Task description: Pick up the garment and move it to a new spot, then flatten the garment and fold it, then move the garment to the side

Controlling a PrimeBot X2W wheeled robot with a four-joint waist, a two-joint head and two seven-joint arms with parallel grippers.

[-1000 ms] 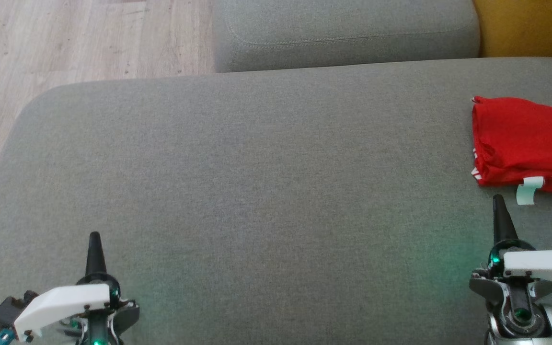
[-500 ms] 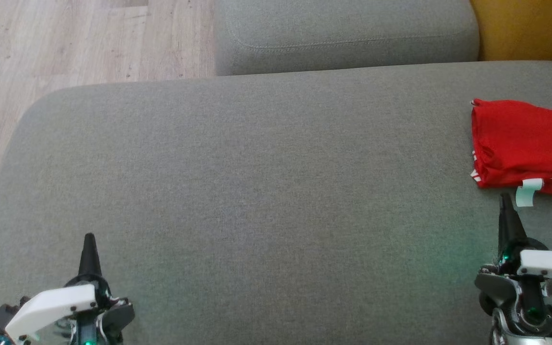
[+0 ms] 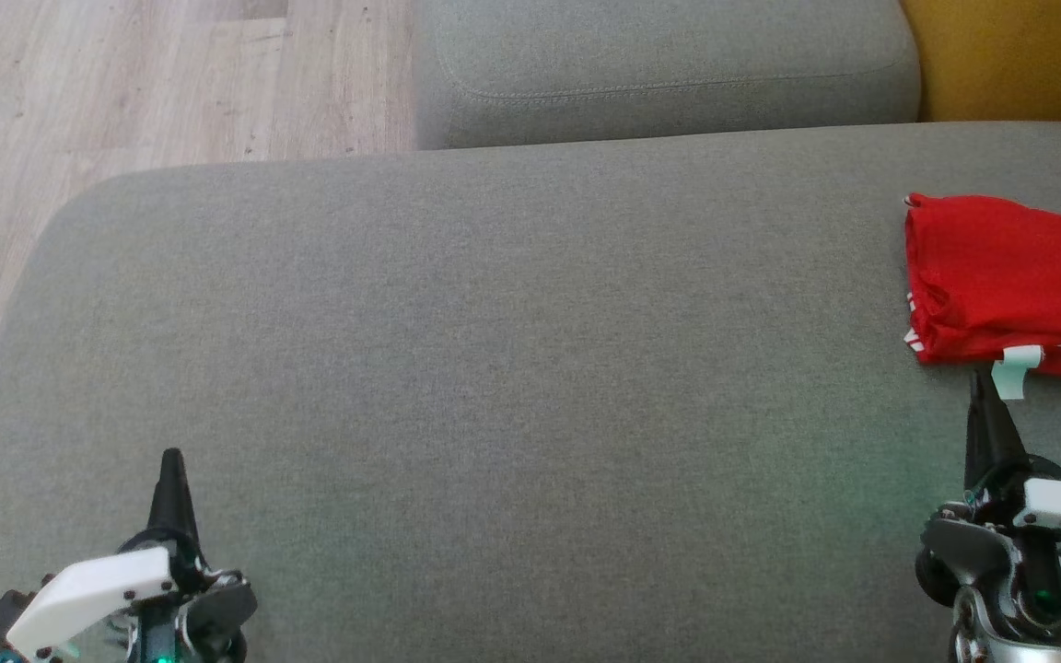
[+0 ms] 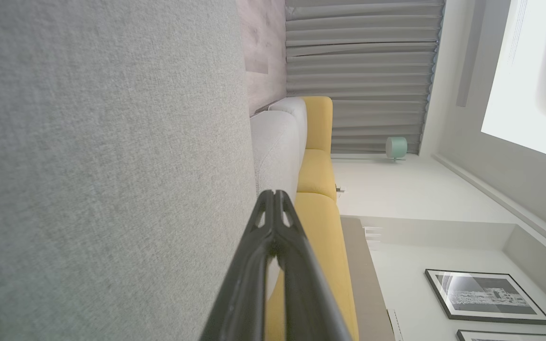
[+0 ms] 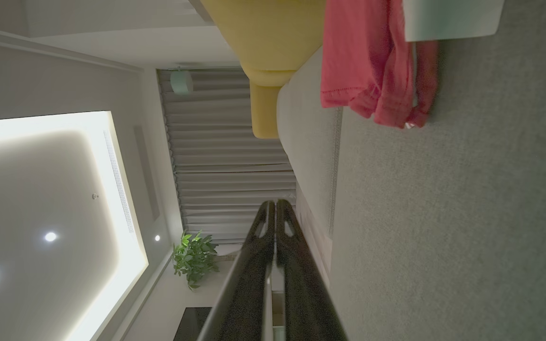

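- Hovering over the grey cushion (image 3: 494, 368), your left gripper (image 3: 171, 458) pinches tight — empty.
- Your right gripper (image 3: 980, 379), equally tight, points just beside the red garment (image 3: 1000, 272).

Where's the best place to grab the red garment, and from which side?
Probably the near left corner of the red garment, where the folded layers bunch into a thick edge on the grey cushion. Come from the robot's side with the right claw: shut, its tip sits just short of that edge beside the white tag, so it must open first.
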